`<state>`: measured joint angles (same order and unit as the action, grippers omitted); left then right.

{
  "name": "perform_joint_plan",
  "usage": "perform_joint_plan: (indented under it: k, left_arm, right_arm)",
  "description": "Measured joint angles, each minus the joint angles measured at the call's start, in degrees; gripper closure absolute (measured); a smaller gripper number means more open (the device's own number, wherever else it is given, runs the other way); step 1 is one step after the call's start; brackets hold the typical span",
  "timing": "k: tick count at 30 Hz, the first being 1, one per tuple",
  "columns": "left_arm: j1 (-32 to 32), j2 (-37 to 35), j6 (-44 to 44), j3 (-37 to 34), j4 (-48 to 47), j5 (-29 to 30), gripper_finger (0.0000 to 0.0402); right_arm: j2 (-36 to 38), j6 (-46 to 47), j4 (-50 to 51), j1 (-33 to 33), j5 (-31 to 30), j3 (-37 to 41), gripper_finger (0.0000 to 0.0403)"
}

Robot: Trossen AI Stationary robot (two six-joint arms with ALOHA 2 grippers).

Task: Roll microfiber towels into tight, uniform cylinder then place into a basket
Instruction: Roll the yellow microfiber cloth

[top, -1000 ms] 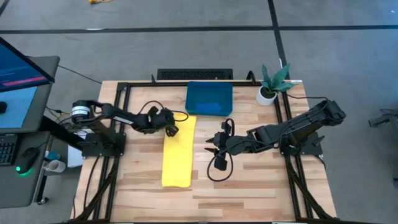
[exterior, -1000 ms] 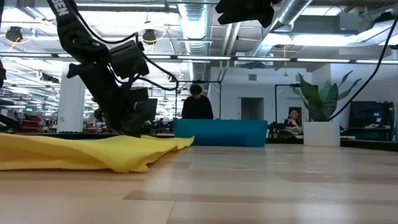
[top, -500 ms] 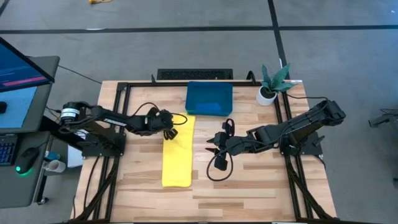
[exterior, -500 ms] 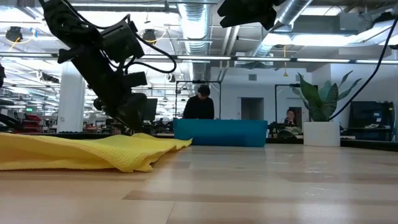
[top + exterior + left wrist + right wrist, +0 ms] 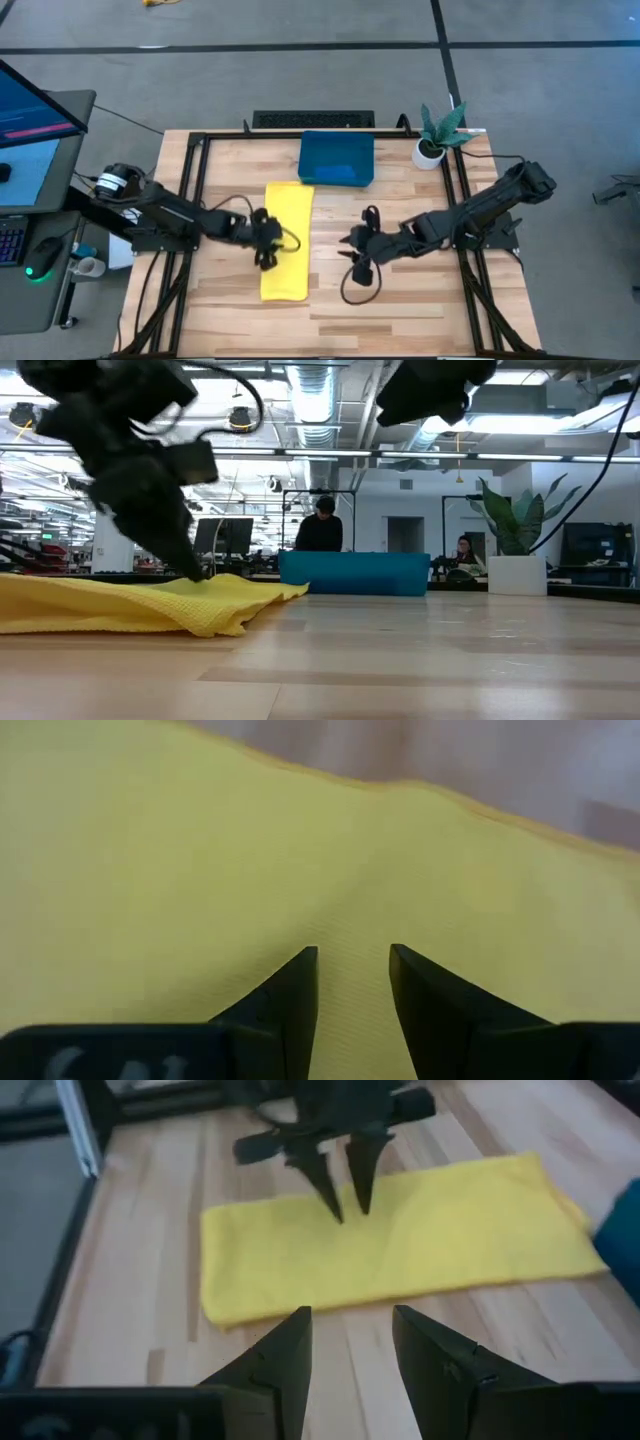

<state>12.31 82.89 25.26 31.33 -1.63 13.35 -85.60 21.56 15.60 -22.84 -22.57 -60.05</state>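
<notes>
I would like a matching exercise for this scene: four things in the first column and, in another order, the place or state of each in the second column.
Things:
1. yellow towel
2. basket
3. left gripper
4. right gripper

Places or states:
A. at the table's far edge, beside the potted plant
B. open, over bare wood to the towel's right
C. folded into a long strip, lying flat on the table
D. open, fingers pointing down at the towel's left edge

Pairs: 1-C, 2-A, 3-D, 4-B
</notes>
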Motion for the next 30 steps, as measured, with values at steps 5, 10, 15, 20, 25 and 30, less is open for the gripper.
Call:
perform_joint_plan:
  k: [5,10,15,20,25,30]
  left_arm:
    - [10.49,0.0,2.5,2.45,-2.2,5.89,0.0284]
    - [20.37,0.0,1.96,6.86,-11.4,8.2,0.0284]
    - [28.86,0.06,1.46,8.57,-15.4,10.13,0.0284]
    - [34.53,0.44,2.37,10.81,-15.84,14.64,0.0284]
    - [36.79,0.67,3.03,16.92,-24.49,17.44,0.0285]
    - [37.33,3.32,3.83,21.66,-31.4,17.55,0.0305]
  right_arm:
    - [0.0,-2.31,-8.39,-1.61,0.04,3.81,0.0239]
    - [0.0,-8.96,-15.49,-4.31,0.2,6.92,0.0239]
    - [-1.23,-20.54,-23.02,-6.17,0.13,8.27,0.024]
    - [-7.53,-31.4,-33.23,-7.21,0.12,6.9,0.0239]
    - [-14.44,-36.59,-32.8,-6.48,-0.02,3.22,0.0239]
    - [-21.5,-36.59,-32.74,-5.24,0.06,-1.78,0.0239]
